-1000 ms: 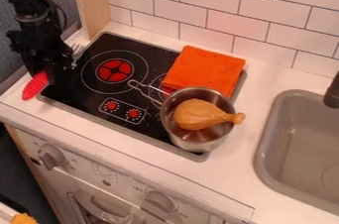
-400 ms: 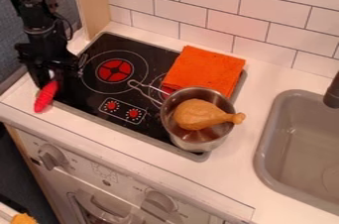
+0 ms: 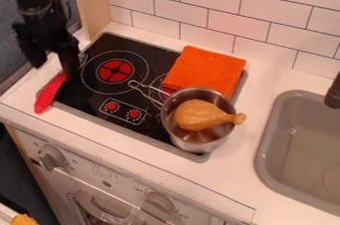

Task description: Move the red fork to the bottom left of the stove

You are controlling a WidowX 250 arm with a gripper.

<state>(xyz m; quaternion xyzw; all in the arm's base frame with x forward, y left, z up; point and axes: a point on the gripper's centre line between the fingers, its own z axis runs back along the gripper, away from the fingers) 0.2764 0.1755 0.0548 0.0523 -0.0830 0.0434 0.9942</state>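
Red fork (image 3: 49, 94) sits nearer the front and farther right than at first, over the stove's (image 3: 86, 100) edge. Claw (image 3: 53, 70) lifts, fingers now spread.

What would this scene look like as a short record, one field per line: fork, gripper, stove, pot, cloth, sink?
Fork: red handle across the lower-left stove edge
Gripper: open, above the fork handle
Stove: black top, red burner markings
Pot: metal, front right of stove, toy drumstick inside
Cloth: orange, back right of stove
Sink: gray, right of stove
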